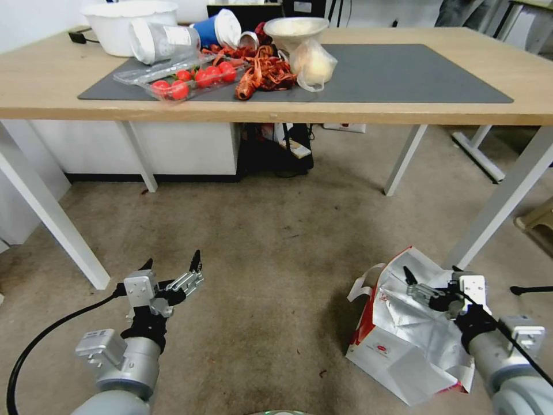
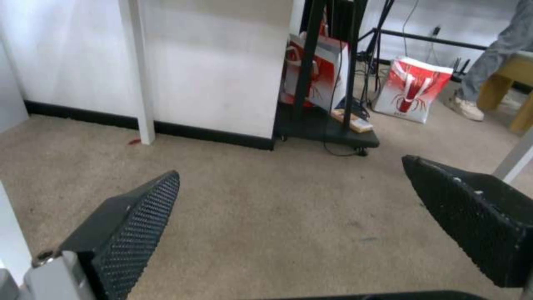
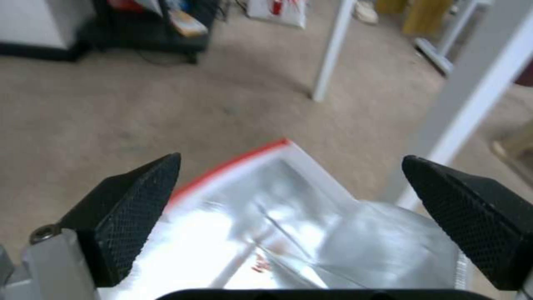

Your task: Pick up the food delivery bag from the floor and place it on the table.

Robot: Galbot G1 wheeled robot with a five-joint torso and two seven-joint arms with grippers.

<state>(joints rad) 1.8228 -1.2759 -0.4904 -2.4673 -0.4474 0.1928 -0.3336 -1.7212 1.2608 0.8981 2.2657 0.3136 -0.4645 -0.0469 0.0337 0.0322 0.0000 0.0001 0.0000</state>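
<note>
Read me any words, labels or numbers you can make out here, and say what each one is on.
No text is legible.
Food delivery bag: small round red logo, lettering too small to read.
Clear cup on the table: label too blurred.
Red-and-white bags behind: crayfish picture, no readable words.

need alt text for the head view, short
The right pincer, open, hovers over the open top of the food delivery bag on the floor. The left pincer, open, hangs above bare floor. Behind stands the table, cluttered with food containers.
</note>
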